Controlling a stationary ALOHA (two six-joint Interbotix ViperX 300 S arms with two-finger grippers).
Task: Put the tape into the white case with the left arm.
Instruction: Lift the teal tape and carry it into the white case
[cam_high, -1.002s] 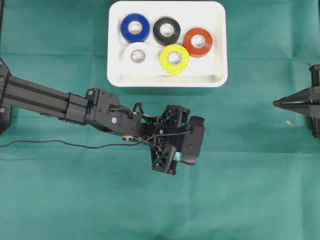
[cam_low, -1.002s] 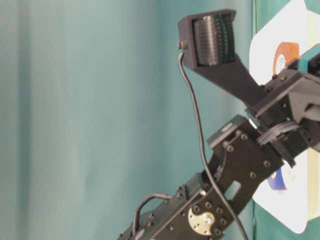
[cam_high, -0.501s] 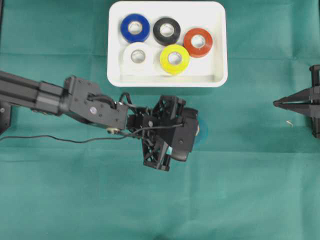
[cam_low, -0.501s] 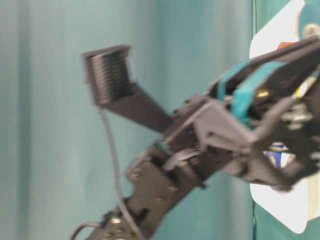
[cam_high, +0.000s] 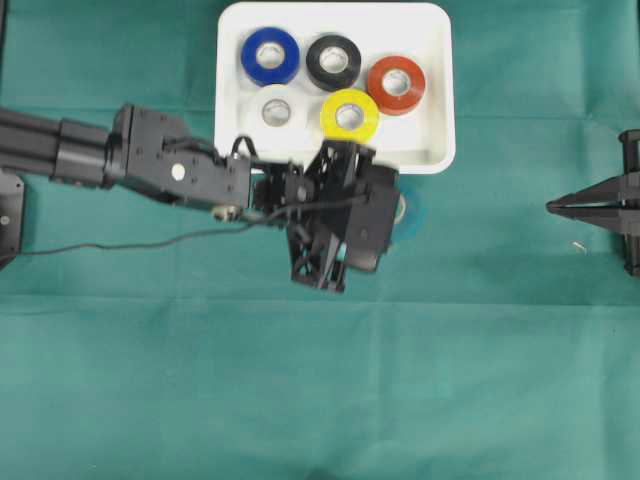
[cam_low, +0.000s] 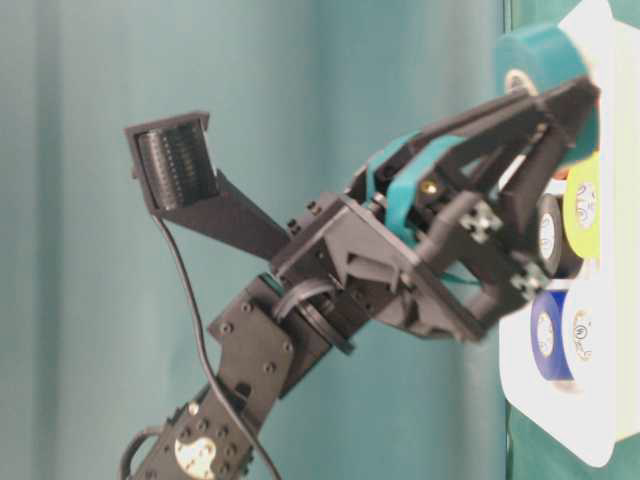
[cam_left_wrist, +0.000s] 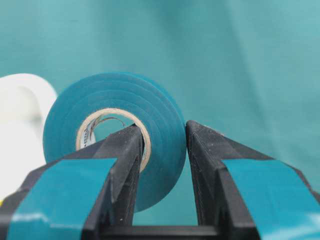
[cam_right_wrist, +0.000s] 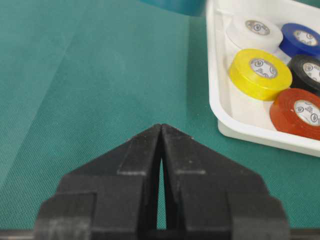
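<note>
A teal tape roll (cam_left_wrist: 170, 115) hangs above the green cloth. My left gripper (cam_left_wrist: 162, 132) is shut on it, with one finger through its core and the other against its outer face. Seen from overhead, the tape (cam_high: 411, 210) and left gripper (cam_high: 396, 212) are just off the near right edge of the white case (cam_high: 432, 158). The table-level view shows the roll (cam_low: 535, 50) lifted at the finger ends. My right gripper (cam_high: 551, 207) rests shut and holds nothing at the far right, and its wrist view shows the tips (cam_right_wrist: 161, 127) together.
Inside the case lie a blue roll (cam_high: 270, 55), a black roll (cam_high: 333, 62), a red roll (cam_high: 396, 84), a yellow roll (cam_high: 349, 116) and a white roll (cam_high: 276, 108). A thin black cable (cam_high: 110, 245) trails left of the left arm over the cloth.
The left arm has carried the teal tape up off the cloth and toward the near edge of the case. The right gripper has not moved.
</note>
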